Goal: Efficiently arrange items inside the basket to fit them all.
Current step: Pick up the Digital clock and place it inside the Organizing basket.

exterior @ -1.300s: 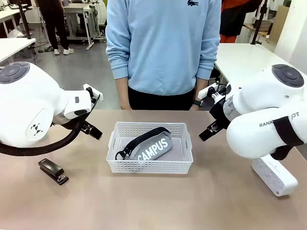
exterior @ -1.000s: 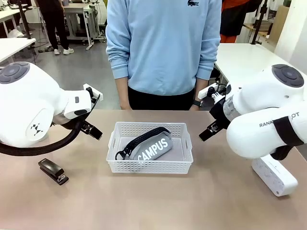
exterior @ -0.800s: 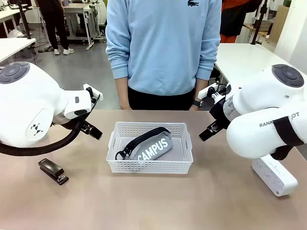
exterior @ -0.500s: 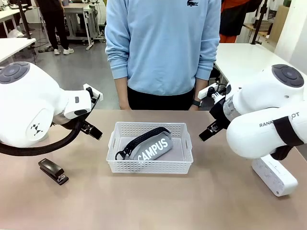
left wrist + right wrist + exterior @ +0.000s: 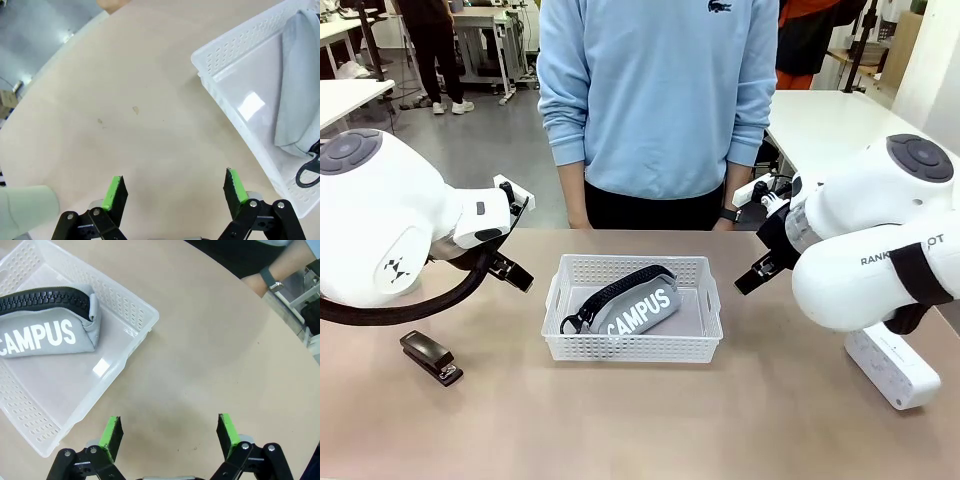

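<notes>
Early stage: CAMPUS pouch (image 5: 638, 312) sits in basket (image 5: 632, 263); left hand (image 5: 174, 181) and right hand (image 5: 169, 424) spread, empty; black stapler (image 5: 430, 357) on counter (image 5: 640, 420) likely needs collecting next.

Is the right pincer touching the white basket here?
Apart. The right wrist view shows the open right pincer over bare table, with a plain strip of table surface between it and the basket rim.

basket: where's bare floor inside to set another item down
In the white lattice plastic basket, bare floor lies between the grey zip pouch with CAMPUS lettering and the right end wall, plus a patch in the far-left corner. Front-left and middle are crowded by the pouch.
</notes>
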